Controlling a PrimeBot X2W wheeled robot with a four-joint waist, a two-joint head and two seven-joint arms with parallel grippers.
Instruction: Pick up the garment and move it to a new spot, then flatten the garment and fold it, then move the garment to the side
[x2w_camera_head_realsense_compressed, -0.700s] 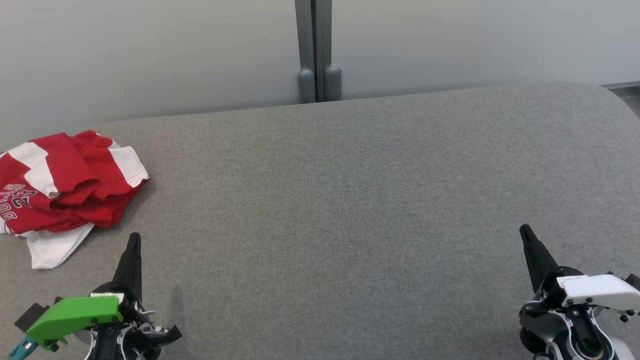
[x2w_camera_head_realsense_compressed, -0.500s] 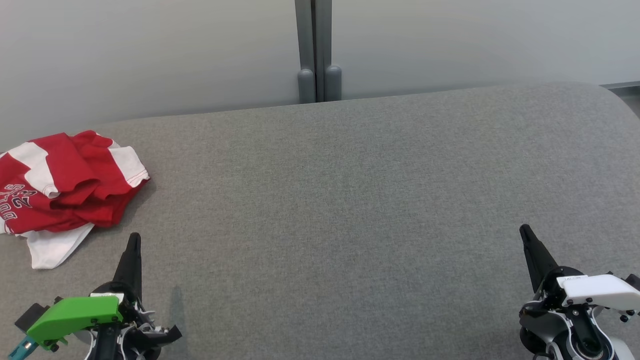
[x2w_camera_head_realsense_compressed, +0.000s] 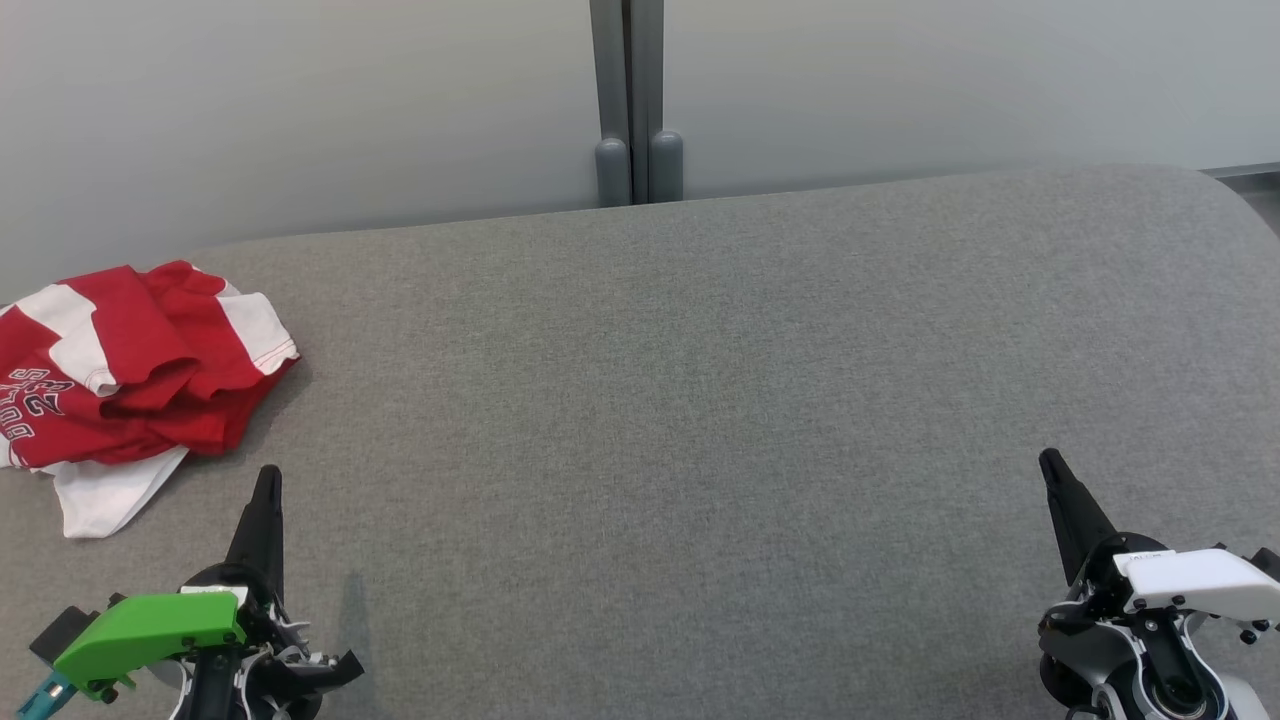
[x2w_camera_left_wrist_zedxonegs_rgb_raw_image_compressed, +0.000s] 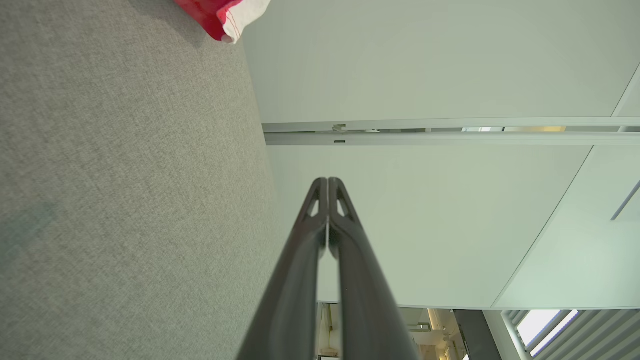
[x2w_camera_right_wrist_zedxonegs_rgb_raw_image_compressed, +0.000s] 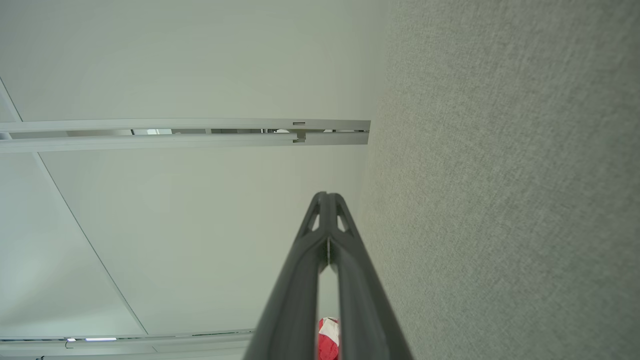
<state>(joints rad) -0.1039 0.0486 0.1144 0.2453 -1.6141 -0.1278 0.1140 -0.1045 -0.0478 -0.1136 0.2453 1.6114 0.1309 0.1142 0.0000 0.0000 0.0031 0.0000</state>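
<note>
Over on the left side of the grey padded surface (x2w_camera_head_realsense_compressed: 700, 400), toward its far edge, that's where the garment (x2w_camera_head_realsense_compressed: 130, 380) is sitting. It's a red and white top, all bunched up, with a white bit poking out on the near side. How do you reckon it handles, and where would you grab it? — kez

Soft and light I'd guess, zero stiffness, so it'll sag from wherever it's pinched and probably unfold a bit on the way up. Nothing fragile about it. Cloth on cloth might drag though, so I'd lift it clear rather than slide it. For the grab I'd go for a raised fold on top of the heap, or that loose white flap closest to the left gripper (x2w_camera_head_realsense_compressed: 268, 478), since a ridge gives thin fingers something to bite on — mo

And the grippers, what state are they in? — kez

Both pinched fully together with nothing between them. The left one sits at the near left, close to the garment but not touching it. The right gripper (x2w_camera_head_realsense_compressed: 1048, 462) is way over at the near right, well apart from it. So the jaws need to spread before anything gets picked up, and the left arm looks like the obvious one for the job — mo
</note>
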